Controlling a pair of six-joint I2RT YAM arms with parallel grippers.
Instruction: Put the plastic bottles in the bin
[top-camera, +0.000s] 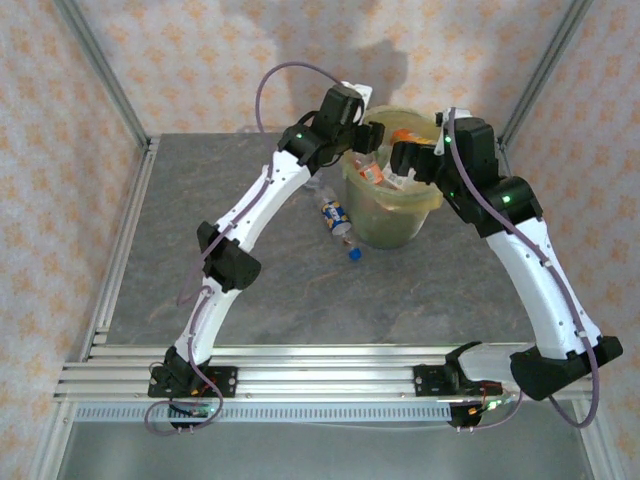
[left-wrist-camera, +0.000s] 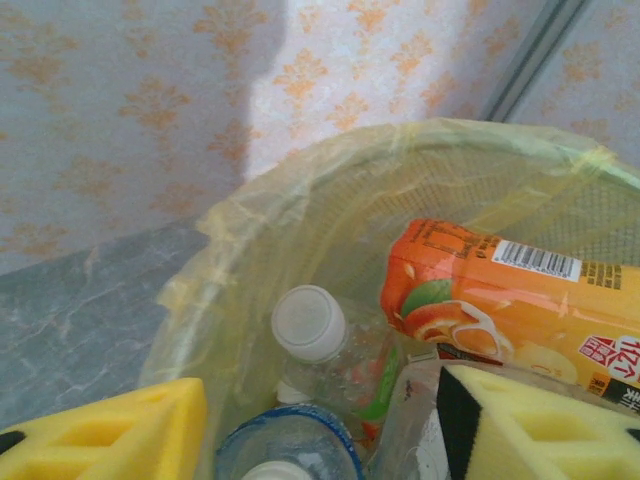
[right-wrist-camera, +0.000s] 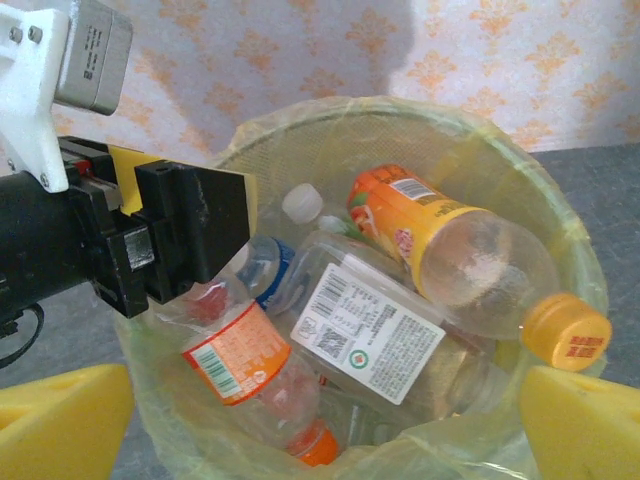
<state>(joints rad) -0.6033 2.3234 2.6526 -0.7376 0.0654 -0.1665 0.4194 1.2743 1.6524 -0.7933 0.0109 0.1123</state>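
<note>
The left hand is held over the bin, fingers parted with nothing gripped; the right hand is spread wide and empty at its rim. Plastic bottles are piled inside the bin, and one blue-capped bottle is seen lying on the counter just beside it.

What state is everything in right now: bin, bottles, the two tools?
bin: upright, bag-lined, piled with bottles.
big orange bottle: capped, lying on top of the pile.
blue-capped bottle: lying on the table beside the bin.
left tool: open over the bin, holding nothing.
right tool: open by the bin, empty.
</note>
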